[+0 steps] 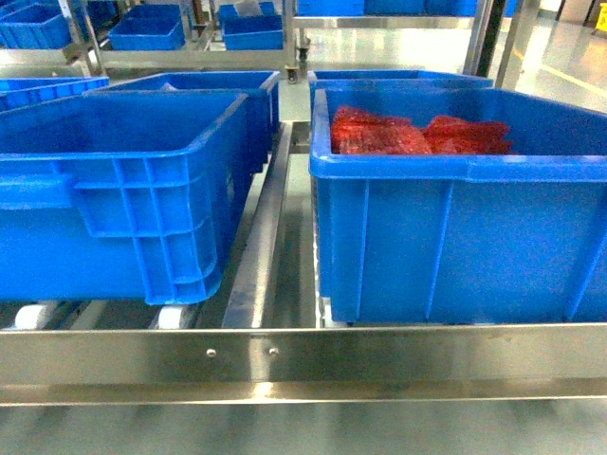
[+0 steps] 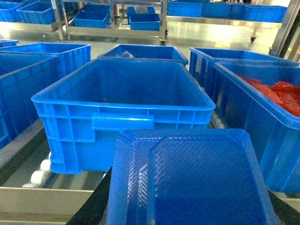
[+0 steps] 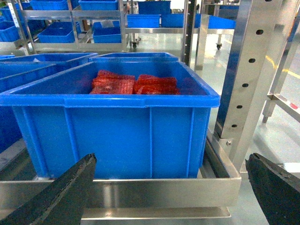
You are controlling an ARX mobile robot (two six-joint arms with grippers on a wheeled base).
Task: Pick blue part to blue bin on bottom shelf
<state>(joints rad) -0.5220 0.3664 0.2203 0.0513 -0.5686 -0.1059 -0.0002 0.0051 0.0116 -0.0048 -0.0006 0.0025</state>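
Head view. The plain bin is on the left and the wrap bin, holding red wrap, is on the right. Both sit behind the front rail, and the plain one rests on white rollers, so this reads as the roller tier. The bottom shelf is out of frame. No blue part is visible and neither gripper is in shot. You are past the search stage: the part is already in the left gripper.

Left wrist view. The plain bin lies straight ahead with a smooth, bare inside and nothing on its floor. A ribbed blue tray-like piece fills the foreground. The dark fingers of the left gripper show at either side of it, partly closed. They pinch it. It is the blue part itself, so trust this camera for the part.

Right wrist view. The right gripper is spread wide with nothing between its fingers, facing the wall of the wrap bin. A perforated post stands close on the right, so keep the wrist clear of it when you drop lower.

The part is only in the left wrist view, and blue on blue is hard to pick out. Look for the blue bin on the bottom shelf, and sink the loaded left arm below the rail slowly.
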